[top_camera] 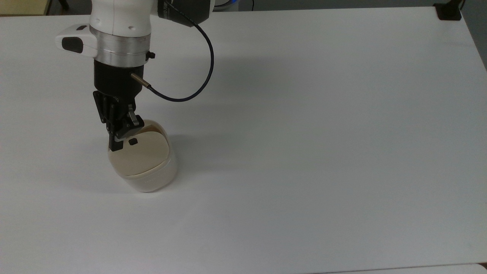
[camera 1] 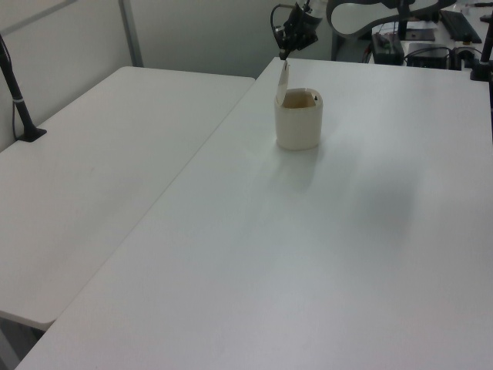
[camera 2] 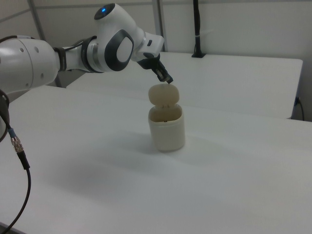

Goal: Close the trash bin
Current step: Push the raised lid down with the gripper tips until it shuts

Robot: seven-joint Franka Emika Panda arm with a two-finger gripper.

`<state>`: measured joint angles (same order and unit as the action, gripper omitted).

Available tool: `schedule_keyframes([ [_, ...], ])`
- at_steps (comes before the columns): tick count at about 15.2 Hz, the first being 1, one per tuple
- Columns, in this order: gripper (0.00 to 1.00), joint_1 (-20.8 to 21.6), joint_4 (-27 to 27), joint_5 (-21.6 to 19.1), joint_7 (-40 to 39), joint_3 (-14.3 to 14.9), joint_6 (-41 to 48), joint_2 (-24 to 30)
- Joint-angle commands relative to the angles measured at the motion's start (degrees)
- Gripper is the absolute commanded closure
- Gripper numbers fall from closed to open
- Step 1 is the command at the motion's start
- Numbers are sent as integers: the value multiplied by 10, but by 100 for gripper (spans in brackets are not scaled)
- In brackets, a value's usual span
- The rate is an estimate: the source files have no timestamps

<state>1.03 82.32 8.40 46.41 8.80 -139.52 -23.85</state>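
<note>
The trash bin [top_camera: 150, 177] is a small cream-white tub on the white table [top_camera: 304, 133]. Its beige lid [top_camera: 142, 156], with a black square button [top_camera: 133, 141], stands open and nearly upright, as the lid [camera 1: 284, 77] in the left view and the lid [camera 2: 163, 94] in the right view show. My gripper [top_camera: 114, 146] is shut with nothing in it. It points down at the lid's top edge, at the top view's left end of that edge. The gripper [camera 1: 286, 54] hangs just over the lid in the left view, and the gripper [camera 2: 168, 80] seems to touch the lid's upper rim in the right view.
A dark cable [top_camera: 182, 97] loops from the wrist over the table. A black clamp [top_camera: 448, 11] sits at the top view's far right corner. A second white table [camera 1: 108, 162] adjoins at the left view's left, with a black post [camera 1: 17, 89] on it.
</note>
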Motion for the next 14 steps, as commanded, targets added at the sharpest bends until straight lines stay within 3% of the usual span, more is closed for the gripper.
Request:
schedule_keyframes([
  [1, 100, -1, 18, 9, -16, 3, -3, 10],
  [9, 100, 0, 85, 16, -54, 1, 4, 52],
  [14, 100, -1, 96, 17, -105, 1, 49, 56],
])
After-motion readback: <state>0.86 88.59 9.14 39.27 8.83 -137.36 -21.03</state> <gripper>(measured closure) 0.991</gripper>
